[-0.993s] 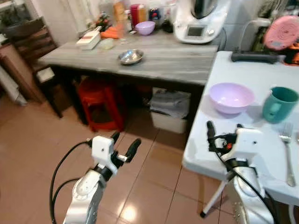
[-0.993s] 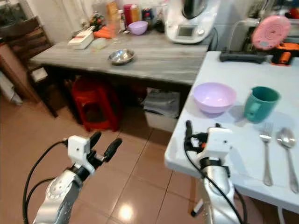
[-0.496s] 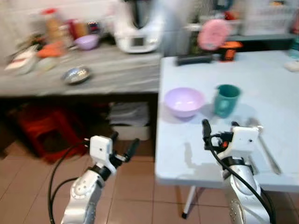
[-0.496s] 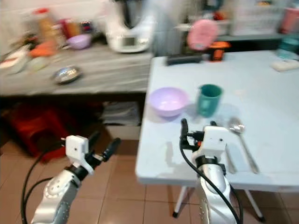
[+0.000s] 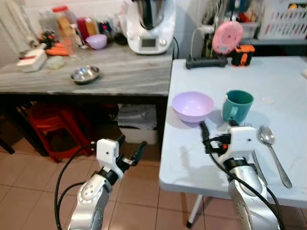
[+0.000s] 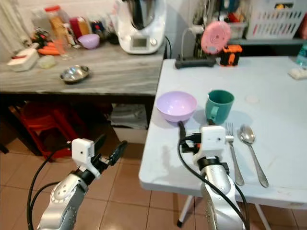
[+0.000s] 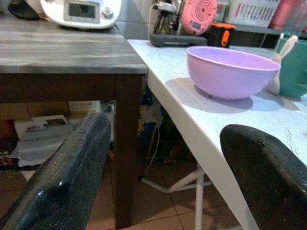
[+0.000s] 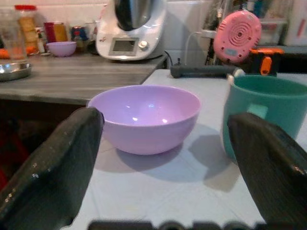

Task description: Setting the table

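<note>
Sitting near the white table's (image 6: 283, 91) left edge: a purple bowl (image 6: 176, 106), with a green cup (image 6: 218, 106) just beside it. Lying by the front edge: a fork (image 6: 233, 153) and a spoon (image 6: 253, 153). Hovering over the front-left corner, fingers spread wide, holding nothing: the right gripper (image 5: 217, 129). Hanging over the floor, fingers also spread: the left gripper (image 5: 130, 148).

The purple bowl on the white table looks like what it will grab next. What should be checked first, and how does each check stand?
1. Right gripper fingers open: ok.
2. Right gripper facing the purple bowl: ok.
3. Bowl upright and empty: ok.
4. Space around the bowl: not ok, the teal mug stands close beside it.
5. Fork and spoon away from the bowl: ok.
6. Left gripper off the white table, over the floor: ok.
</note>
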{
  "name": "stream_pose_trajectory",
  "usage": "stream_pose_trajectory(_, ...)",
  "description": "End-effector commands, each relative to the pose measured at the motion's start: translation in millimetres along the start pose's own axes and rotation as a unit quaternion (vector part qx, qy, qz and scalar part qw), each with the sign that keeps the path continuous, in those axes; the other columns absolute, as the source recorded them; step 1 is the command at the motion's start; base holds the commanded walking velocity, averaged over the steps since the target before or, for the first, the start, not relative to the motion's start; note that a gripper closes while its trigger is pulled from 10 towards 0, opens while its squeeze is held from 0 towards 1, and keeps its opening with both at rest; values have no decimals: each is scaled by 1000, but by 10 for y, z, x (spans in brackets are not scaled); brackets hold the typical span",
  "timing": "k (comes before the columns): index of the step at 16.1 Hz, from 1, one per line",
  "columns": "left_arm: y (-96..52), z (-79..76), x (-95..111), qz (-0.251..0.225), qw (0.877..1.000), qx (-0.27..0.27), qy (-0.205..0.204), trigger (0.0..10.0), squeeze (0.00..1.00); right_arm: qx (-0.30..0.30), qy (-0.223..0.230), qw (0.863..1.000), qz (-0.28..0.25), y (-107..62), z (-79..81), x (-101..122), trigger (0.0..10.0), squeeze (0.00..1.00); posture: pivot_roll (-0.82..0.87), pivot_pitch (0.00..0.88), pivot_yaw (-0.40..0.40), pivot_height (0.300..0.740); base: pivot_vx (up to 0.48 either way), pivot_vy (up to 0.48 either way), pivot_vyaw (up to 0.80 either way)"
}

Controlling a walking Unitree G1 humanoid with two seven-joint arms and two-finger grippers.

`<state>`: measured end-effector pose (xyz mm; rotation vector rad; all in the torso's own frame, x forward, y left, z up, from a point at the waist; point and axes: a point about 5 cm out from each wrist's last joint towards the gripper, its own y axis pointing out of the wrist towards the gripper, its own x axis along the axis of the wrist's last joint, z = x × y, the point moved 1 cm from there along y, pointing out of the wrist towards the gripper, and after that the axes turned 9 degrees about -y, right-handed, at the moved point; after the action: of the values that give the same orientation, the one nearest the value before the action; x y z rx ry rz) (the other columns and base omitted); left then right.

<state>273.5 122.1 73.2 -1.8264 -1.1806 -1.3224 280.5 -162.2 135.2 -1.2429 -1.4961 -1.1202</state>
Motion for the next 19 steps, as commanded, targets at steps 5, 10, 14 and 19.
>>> stream_pose_trajectory(5,-81,-43,-36,18,999,-44,7,10000,0,73,-89,992,57,302,-199,-86,10000,0,-62,0,96,740,0,0,0)
stream_pose_trajectory(10,-194,-98,-70,35,996,-83,5,10000,0,178,-157,968,85,659,-271,-36,10000,0,-54,18,88,740,0,0,0)
stream_pose_trajectory(14,-260,-142,-109,47,995,-89,-1,10000,0,277,-257,923,78,854,-186,49,10000,0,-48,44,82,740,0,0,0)
stream_pose_trajectory(19,-293,-146,-132,56,995,-87,-3,10000,0,311,-364,875,77,973,-279,74,10000,0,-33,52,91,740,0,0,0)
